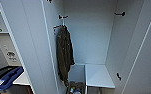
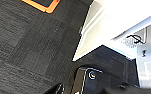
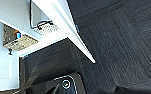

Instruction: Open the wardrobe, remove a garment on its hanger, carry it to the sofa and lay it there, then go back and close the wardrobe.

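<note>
Currently I find the wardrobe (image 1: 91, 37) standing open, a dark olive jacket (image 1: 64, 56) hanging from a hook at its left wall; both my grippers are open

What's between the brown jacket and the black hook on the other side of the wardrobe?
In the head view, just the wardrobe's bare white back wall lies between the jacket and the hook.

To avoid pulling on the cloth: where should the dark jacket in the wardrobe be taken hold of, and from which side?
Probably at its top, by the pale hanger neck under the black hook, coming from the open front. The dark jacket hangs limp along the left inner wall.
</note>
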Motion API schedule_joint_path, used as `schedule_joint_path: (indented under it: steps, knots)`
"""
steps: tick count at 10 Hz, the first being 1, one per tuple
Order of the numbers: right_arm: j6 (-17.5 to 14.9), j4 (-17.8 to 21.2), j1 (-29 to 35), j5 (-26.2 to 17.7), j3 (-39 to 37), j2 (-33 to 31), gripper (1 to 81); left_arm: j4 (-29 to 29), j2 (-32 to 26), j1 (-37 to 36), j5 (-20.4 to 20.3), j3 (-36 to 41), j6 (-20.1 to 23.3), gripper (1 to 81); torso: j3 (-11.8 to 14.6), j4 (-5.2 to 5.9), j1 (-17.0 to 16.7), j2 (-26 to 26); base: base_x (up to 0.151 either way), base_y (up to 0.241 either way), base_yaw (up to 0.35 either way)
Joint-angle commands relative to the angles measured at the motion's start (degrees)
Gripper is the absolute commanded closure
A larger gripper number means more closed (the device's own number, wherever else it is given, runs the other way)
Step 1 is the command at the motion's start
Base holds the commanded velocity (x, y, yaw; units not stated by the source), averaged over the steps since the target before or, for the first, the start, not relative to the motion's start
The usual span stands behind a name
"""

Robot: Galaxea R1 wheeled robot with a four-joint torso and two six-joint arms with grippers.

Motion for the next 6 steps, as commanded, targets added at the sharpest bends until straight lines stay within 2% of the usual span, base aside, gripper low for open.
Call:
schedule_joint_path:
  steps: [1, 4, 5, 6]
  knots:
    - [7.1, 0.8, 7.6, -1.6, -3.1, -6.5, 1.0, 0.8, -8.1, -8.6, -0.8, 0.1, -8.6, 1.0, 0.0, 0.0, 0.0, 0.0, 0.0, 0.0, 0.0]
    - [15.8, 0.8, 11.8, -2.1, -3.6, -7.5, 1.0, 1.3, -10.2, -16.6, 0.2, 0.1, -16.7, 1.0, 0.0, 0.0, 0.0, 0.0, 0.0, 0.0, 0.0]
    - [17.7, 0.7, 13.2, -2.1, -1.4, -9.0, 1.0, 1.3, -10.6, -19.2, 0.6, 0.3, -17.9, 1.0, 0.0, 0.0, 0.0, 0.0, 0.0, 0.0, 0.0]
    - [17.9, 0.7, 14.8, -2.3, 2.6, -10.6, 1.0, 1.4, -11.0, -22.2, 3.2, 1.3, -19.2, 1.0, 0.0, 0.0, 0.0, 0.0, 0.0, 0.0, 0.0]
